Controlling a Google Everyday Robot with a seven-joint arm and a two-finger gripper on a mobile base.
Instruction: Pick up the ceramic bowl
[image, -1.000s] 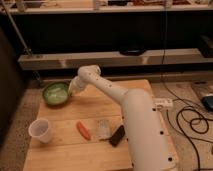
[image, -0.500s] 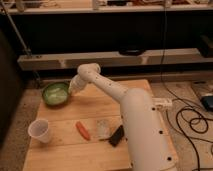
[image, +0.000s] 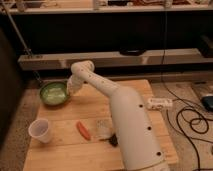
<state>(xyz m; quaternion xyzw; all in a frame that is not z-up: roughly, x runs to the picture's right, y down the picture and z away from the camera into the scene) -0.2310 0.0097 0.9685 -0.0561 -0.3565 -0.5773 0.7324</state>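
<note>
At the far left of the table (image: 60, 117) sits the bowl (image: 52, 93); my gripper (image: 70, 88) is at its three o'clock rim (clamped or not, I cannot tell). It looks heavy, slick, breakable: pinch the rim.

Warm overhead light, dark background; soft glare inside bowl (image: 52, 93), gripper (image: 71, 88) at its right rim, worktop's (image: 62, 117) far-left corner.

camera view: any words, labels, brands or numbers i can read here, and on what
No text can be read.
white packet at the right edge of the table: any print is too blurred to read.
ceramic bowl, plastic cup, robot arm: no markings show.
gripper, at the bowl's right rim: no label shows.
</note>
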